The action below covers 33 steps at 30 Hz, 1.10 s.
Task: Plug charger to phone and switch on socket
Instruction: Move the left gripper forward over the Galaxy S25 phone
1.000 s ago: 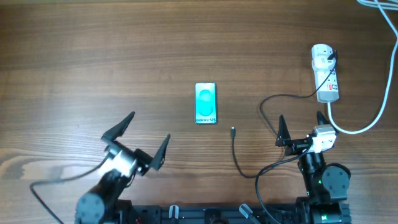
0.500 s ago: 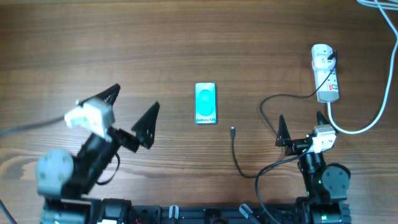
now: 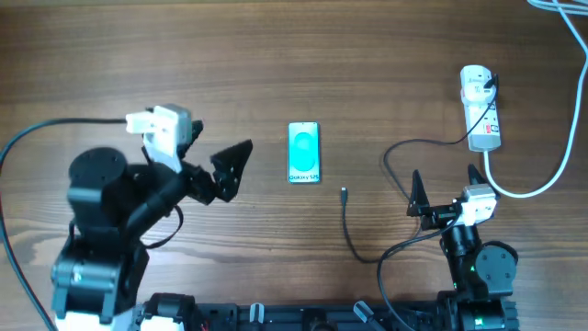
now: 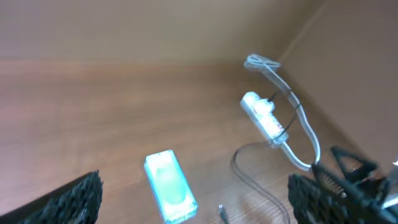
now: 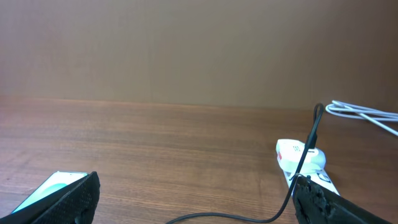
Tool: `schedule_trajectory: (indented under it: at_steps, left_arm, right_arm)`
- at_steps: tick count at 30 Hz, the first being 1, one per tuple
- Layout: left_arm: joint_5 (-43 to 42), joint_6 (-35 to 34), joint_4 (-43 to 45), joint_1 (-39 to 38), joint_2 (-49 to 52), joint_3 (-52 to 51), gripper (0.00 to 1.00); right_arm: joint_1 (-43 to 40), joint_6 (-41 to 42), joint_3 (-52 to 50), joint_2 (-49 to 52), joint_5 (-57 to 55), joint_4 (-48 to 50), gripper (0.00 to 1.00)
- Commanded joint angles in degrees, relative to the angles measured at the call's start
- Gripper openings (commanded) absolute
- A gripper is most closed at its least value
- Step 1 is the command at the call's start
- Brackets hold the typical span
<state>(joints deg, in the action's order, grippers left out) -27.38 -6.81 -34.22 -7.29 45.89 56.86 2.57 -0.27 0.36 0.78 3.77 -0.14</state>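
Note:
The phone [image 3: 304, 153], teal screen up, lies mid-table; it also shows in the left wrist view [image 4: 169, 185] and at the lower left of the right wrist view [image 5: 53, 186]. The charger's plug tip [image 3: 344, 193] lies loose on the wood right of the phone's lower end, apart from it [image 4: 221, 211]. Its thin black cable [image 3: 386, 161] loops to the socket [image 3: 480, 115] at the far right [image 4: 264, 118] [image 5: 301, 158]. My left gripper [image 3: 220, 175] is open and empty, left of the phone [image 4: 198, 205]. My right gripper [image 3: 446, 188] is open and empty, below the socket [image 5: 193, 199].
A thick white cord [image 3: 551, 175] runs from the socket's near end and curves up the right table edge [image 4: 305, 130] [image 5: 364, 115]. The left arm's black cable [image 3: 55, 133] arcs over the left side. The right arm [image 4: 354, 174] shows in the left wrist view.
My left arm has risen from the front edge and swung its open gripper up the table, level with the phone. The right arm, phone, charger and socket have not moved.

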Motion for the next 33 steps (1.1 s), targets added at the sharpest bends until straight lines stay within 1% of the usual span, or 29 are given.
schedule_trajectory:
  at_steps: [1,2,4,5,6,9,17,22,23,26,31,33]
  left_arm:
    - [12.28,-0.09,-9.16,-4.17,8.26,8.13,1.0]
    - [16.39,-0.11,-15.21,-7.02,13.57,12.41,1.0]
    - [20.96,-0.13,-22.75,-10.99,21.22,18.6,1.0]
    - [21.51,-0.11,-25.38,-12.46,24.5,21.0,1.0]
    - [21.44,-0.11,-26.47,-13.77,27.56,22.64,1.0]
    - [21.44,-0.11,-26.36,-16.15,32.11,22.75,1.0]
    - [18.71,-0.13,-28.28,-16.24,33.62,22.75,1.0]
    - [10.88,-0.7,-28.41,-16.24,33.64,22.75,1.0]
    - [10.93,-2.14,-28.76,-16.24,33.64,22.75,1.0]
    - [15.19,-8.59,-29.07,-16.24,33.64,22.77,1.0]
    - [15.45,-10.45,-30.88,-16.24,33.94,26.47,1.0]
    - [15.89,-10.4,-34.62,-16.24,36.09,30.93,1.0]
  right_arm:
    - [-0.22,0.42,-0.07,-0.35,-0.59,0.17,1.0]
    - [-0.22,0.42,-0.07,-0.35,-0.59,0.17,1.0]
    - [-0.22,0.42,-0.07,-0.35,-0.57,0.17,1.0]
    - [-0.22,0.39,-0.07,-0.35,-0.57,0.17,1.0]
    - [-0.22,0.42,-0.07,-0.35,-0.57,0.17,1.0]
    - [-0.22,0.42,-0.07,-0.35,-0.57,0.17,0.99]
    - [-0.22,0.39,-0.07,-0.35,-0.57,0.17,1.0]
    - [-0.22,0.42,-0.07,-0.35,-0.59,0.17,1.0]
    - [-0.22,0.39,-0.07,-0.35,-0.57,0.17,1.0]
    - [-0.22,0.39,-0.07,-0.35,-0.57,0.17,1.0]
    - [-0.22,0.42,-0.07,-0.35,-0.57,0.17,1.0]
    - [-0.22,0.44,-0.07,-0.35,-0.57,0.17,1.0]
